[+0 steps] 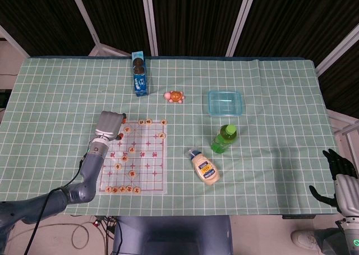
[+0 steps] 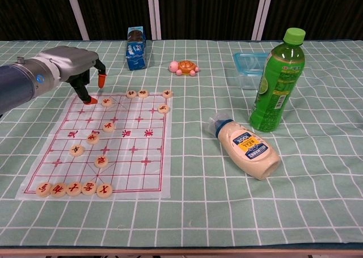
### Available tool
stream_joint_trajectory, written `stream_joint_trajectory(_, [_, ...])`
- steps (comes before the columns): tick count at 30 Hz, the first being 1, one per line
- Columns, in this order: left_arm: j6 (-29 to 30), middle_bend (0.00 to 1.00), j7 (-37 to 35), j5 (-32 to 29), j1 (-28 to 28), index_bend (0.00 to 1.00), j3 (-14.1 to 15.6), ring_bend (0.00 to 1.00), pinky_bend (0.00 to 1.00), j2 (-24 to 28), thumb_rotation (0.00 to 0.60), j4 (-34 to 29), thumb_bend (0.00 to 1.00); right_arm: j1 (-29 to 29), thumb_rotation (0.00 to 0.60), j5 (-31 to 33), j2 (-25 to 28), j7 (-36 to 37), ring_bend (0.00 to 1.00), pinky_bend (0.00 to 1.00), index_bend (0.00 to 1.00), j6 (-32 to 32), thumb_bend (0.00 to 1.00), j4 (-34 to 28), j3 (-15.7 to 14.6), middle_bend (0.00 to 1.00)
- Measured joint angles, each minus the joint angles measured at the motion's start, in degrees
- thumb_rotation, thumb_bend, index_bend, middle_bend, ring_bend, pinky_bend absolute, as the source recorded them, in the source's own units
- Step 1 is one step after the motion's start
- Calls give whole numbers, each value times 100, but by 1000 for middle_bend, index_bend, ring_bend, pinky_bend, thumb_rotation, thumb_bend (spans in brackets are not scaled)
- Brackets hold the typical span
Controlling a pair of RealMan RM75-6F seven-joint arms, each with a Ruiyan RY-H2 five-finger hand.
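Observation:
A xiangqi board [image 1: 148,165] [image 2: 136,150] lies on the green checked cloth at the left, with several round wooden pieces on it. My left hand [image 1: 110,126] [image 2: 76,65] hovers over the board's far left corner, its fingers apart and holding nothing. One orange fingertip [image 2: 91,100] reaches down to the board just beside a piece [image 2: 106,102]. My right hand [image 1: 336,174] hangs off the table's right front corner with its dark fingers spread and empty. The chest view does not show it.
A green bottle [image 1: 224,138] [image 2: 278,82] stands right of centre, with a mayonnaise bottle [image 1: 204,167] [image 2: 247,147] lying in front of it. Further back are a clear blue box [image 1: 225,102] [image 2: 248,65], a toy turtle [image 1: 175,96] [image 2: 183,68] and a blue cookie pack [image 1: 139,74] [image 2: 136,48].

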Motion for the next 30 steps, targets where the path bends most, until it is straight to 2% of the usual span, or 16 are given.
stream_joint_trajectory(4, [-19,1000,-13,-105,-75,458,7,975,1000,-127,600,179,234,-2,600,6,5,19,0,0,0,-10,313,-10,-2,0])
stream_joint_trajectory(17, [-178,1000,-4,-536,-256,464,-4,975,1000,-323,600,365,234,-7,600,17,24,90,0,0,0,-30,313,-29,1,0])
stream_joint_trajectory(30, [-188,1000,-31,-609,-388,471,23,974,1000,-455,600,576,263,-14,600,35,30,107,0,0,0,-37,312,-40,4,0])
